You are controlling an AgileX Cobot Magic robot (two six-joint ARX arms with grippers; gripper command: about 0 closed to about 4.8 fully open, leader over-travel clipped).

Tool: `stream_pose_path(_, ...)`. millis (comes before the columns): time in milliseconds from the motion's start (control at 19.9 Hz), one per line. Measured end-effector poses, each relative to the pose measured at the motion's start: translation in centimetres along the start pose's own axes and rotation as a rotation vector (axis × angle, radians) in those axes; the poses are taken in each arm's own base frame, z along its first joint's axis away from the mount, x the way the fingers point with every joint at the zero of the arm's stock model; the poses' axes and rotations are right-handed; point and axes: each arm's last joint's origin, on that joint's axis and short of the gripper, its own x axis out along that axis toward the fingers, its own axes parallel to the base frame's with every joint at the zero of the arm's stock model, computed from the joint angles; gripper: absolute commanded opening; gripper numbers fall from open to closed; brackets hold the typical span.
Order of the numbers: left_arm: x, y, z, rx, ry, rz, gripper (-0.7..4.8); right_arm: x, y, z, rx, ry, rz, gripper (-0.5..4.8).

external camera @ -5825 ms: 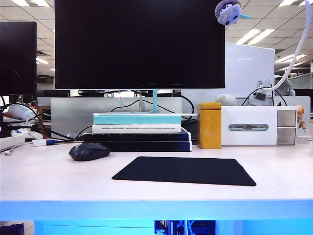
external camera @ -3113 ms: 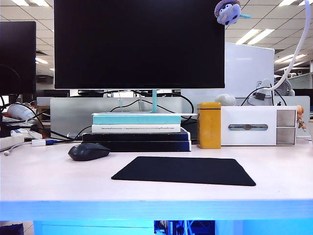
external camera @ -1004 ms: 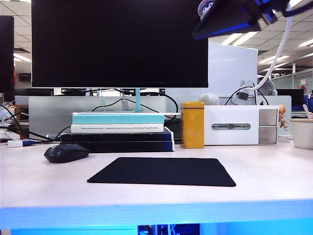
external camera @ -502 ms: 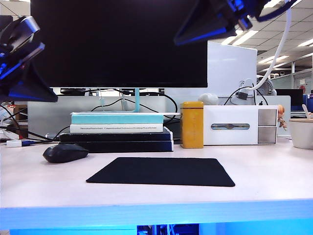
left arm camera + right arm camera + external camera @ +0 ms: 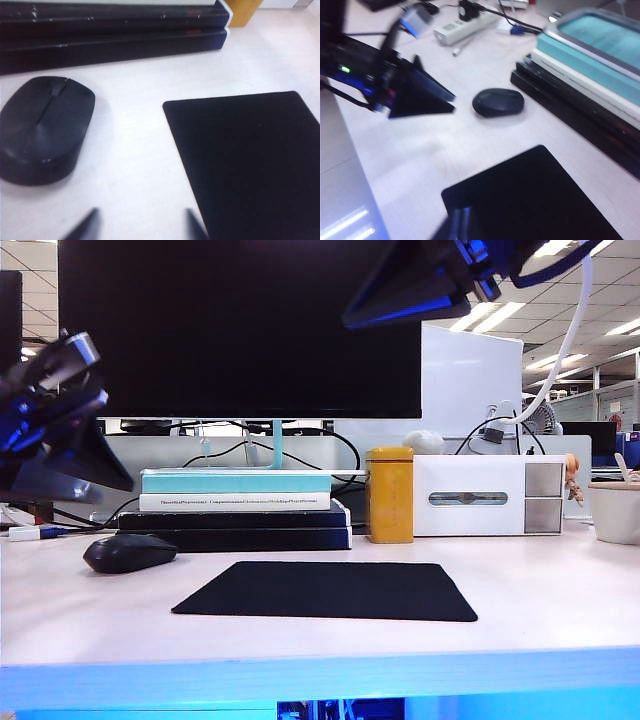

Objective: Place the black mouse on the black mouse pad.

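So the small matte black computer mouse (image 5: 130,553) is sitting on the pale worktop (image 5: 540,590), over on the left in the exterior view, just in front of a stack of thick black slabs and teal-and-white books (image 5: 236,508). It's not on the thin flat black rectangular mouse pad (image 5: 325,590); there's a clear strip of bare worktop between the two, and the pad lies flat with nothing on it.

The left end effector (image 5: 60,430) hangs in the air above and a bit left of the mouse, not touching it. In the left wrist view its two finger tips (image 5: 82,227) show blurry at the edge with a clear gap between them, so the jaws are parted and holding nothing. Same view has the mouse (image 5: 45,127) beside the pad (image 5: 250,160).

The right end effector (image 5: 420,280) is way up high in front of the big dark monitor (image 5: 240,330), well above the pad. In the right wrist view its tips (image 5: 457,225) are just a dark blur over the pad's near corner (image 5: 530,195), looking close together, but I honestly can't tell if they're closed. Nothing looks gripped.

A yellow tin (image 5: 389,495) and a white box (image 5: 487,497) stand behind the pad.
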Motion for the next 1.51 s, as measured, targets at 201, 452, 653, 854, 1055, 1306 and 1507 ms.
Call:
stream_pose_path(201, 0.2, 0.2, 0.4, 0.023, -0.041, 0.03, 3.44, 0.0, 0.0, 0.0, 0.0, 0.0, 0.0, 0.35)
stream_pose_path(452, 1.1, 0.6, 0.6, 0.05, -0.059, 0.067, 4.66, 0.0, 0.0, 0.0, -0.001, 0.0, 0.0, 0.3)
stream_pose_path(653, 3.8, 1.7, -0.6, -0.008, 0.047, 0.054, 4.66, 0.0, 0.0, 0.0, -0.001, 0.0, 0.0, 0.3)
stream_pose_path(854, 5.1, 1.8, 0.3, -0.02, 0.058, 0.023, 4.66, 0.0, 0.0, 0.0, -0.008, 0.0, -0.002, 0.3)
stream_pose_path(1055, 5.2, 1.8, 1.8, 0.009, 0.015, 0.052, 4.66, 0.0, 0.0, 0.0, -0.01, 0.001, -0.001, 0.3)
stream_pose_path(1306, 5.2, 2.0, 1.4, 0.081, 0.052, 0.127, 4.79, 0.0, 0.0, 0.0, -0.01, 0.001, -0.001, 0.3)
stream_pose_path(1507, 5.3, 2.2, 1.3, 0.097, 0.054, 0.168, 4.79, 0.0, 0.0, 0.0, -0.01, 0.0, 0.003, 0.3)
